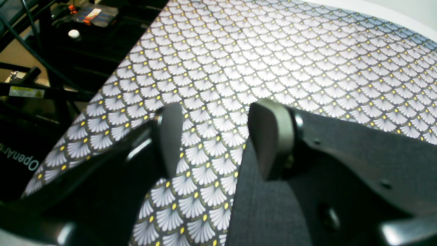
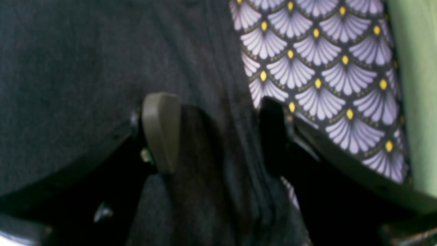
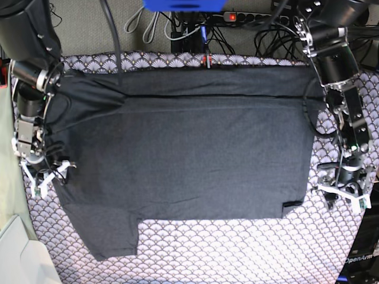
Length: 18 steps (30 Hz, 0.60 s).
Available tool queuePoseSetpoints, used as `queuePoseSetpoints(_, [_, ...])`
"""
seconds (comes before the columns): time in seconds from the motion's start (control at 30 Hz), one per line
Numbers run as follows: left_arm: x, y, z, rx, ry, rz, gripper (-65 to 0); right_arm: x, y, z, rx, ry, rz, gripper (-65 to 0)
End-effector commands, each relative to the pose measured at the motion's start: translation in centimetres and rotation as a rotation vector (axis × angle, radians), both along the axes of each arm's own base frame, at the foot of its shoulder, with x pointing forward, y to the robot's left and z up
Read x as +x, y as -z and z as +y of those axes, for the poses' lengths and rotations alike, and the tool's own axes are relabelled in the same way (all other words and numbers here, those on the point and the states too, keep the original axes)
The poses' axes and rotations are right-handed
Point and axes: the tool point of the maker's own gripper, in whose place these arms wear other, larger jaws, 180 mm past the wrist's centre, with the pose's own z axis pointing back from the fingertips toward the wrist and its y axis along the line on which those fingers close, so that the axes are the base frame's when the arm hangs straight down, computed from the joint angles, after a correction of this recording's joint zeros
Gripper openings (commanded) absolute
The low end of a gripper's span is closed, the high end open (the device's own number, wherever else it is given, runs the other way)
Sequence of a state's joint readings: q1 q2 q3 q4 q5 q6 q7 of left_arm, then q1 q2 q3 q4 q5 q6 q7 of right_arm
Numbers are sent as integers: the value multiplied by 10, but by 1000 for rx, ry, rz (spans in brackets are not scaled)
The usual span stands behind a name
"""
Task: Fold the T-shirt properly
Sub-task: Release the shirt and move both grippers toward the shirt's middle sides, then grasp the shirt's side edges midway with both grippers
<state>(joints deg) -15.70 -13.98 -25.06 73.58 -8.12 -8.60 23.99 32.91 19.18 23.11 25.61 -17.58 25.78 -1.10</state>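
The dark charcoal T-shirt [image 3: 189, 148] lies spread flat on the fan-patterned tablecloth [image 3: 237, 248], one sleeve reaching toward the front left. My right gripper [image 3: 48, 176] hangs low over the shirt's left edge. In the right wrist view it [image 2: 216, 135] is open, its fingers [image 2: 160, 131] straddling a ridge of dark T-shirt cloth [image 2: 85, 68]. My left gripper [image 3: 345, 198] is just off the shirt's right side. In the left wrist view it [image 1: 218, 140] is open over bare tablecloth [image 1: 273, 61], with the shirt's edge [image 1: 266, 205] under one finger [image 1: 269, 136].
Cables and a power strip [image 3: 249, 15] run along the table's back edge. A pale green surface [image 2: 416, 85] borders the tablecloth beside my right gripper. A black frame marked OpenArm [image 1: 20, 160] stands past the table's edge by my left gripper. A whitish object [image 3: 18, 251] sits at the front left.
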Motion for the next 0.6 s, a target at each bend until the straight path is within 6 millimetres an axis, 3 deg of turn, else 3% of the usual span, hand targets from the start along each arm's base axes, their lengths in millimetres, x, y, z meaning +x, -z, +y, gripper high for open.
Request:
queuePoseSetpoints(0.0, [7,-21,8,12,-15,-54,-314,13,-19,-7,-17,8,-45,-273])
queuePoseSetpoints(0.17, [15,-7,13,-23,-31,-18,-314,4,-7,-4,-13,6,-21,-277])
queuePoseSetpoints(0.23, [17,1,14,-39,-36,1,-314,2,-6,-4,-13,6,-18,-306])
queuePoseSetpoints(0.33, [21,6,14,-56,-39,14,-314,2,-6,-4,-13,6,-18,-402])
queuePoseSetpoints(0.5, [35,-2,12,-77,-38,0,-313,2,-5,-4,-13,6,-16,-605])
queuePoseSetpoints(0.57, [44,-2,12,-98,-41,5,-313,2,-6,-5,-14,6,-17,-650])
